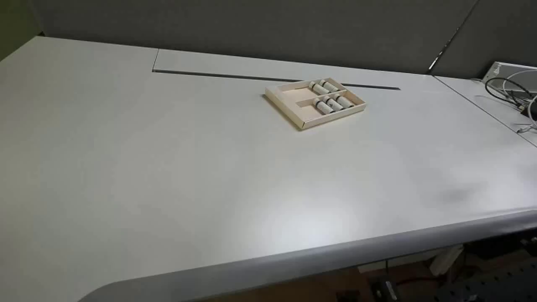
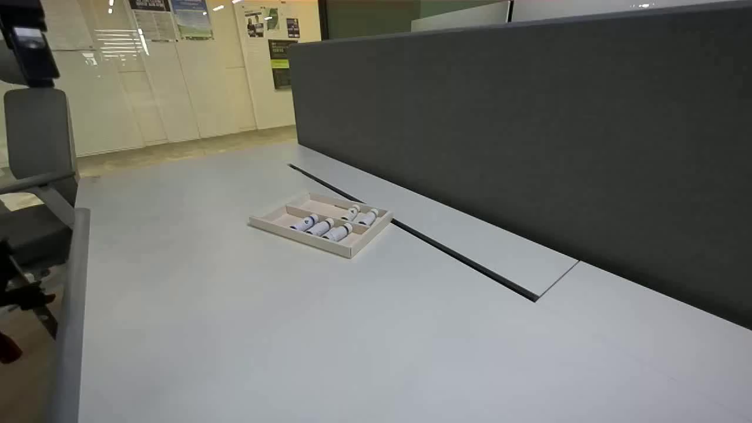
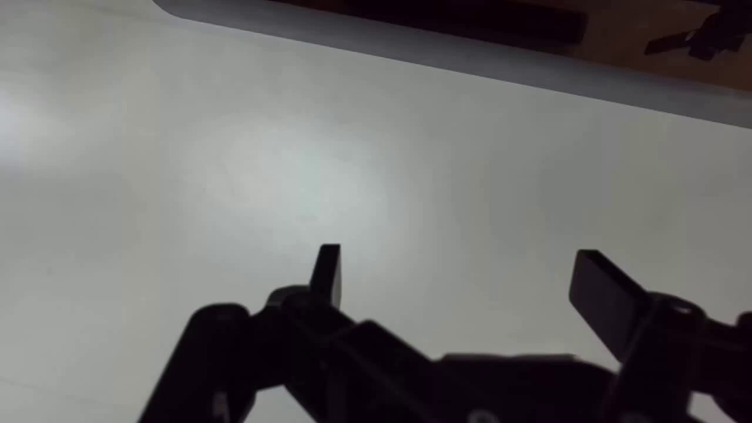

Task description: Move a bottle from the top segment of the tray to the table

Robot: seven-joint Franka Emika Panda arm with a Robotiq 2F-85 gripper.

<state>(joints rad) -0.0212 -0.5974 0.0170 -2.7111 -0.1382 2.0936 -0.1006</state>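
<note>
In an exterior view, the tray (image 1: 283,108) is seen towards one o'clock on the table (image 1: 188,167). Two bottles (image 1: 329,86) are laid in its twelve-o'clock segment (image 1: 298,93), and three bottles (image 1: 333,103) are laid side by side in the segment nearer four o'clock. In the wrist view, the gripper (image 3: 461,279) is shown at six o'clock; its jaws are spread wide apart, and the table is seen between them

White table (image 1: 218,176), beige tray (image 1: 293,103) atop
</note>
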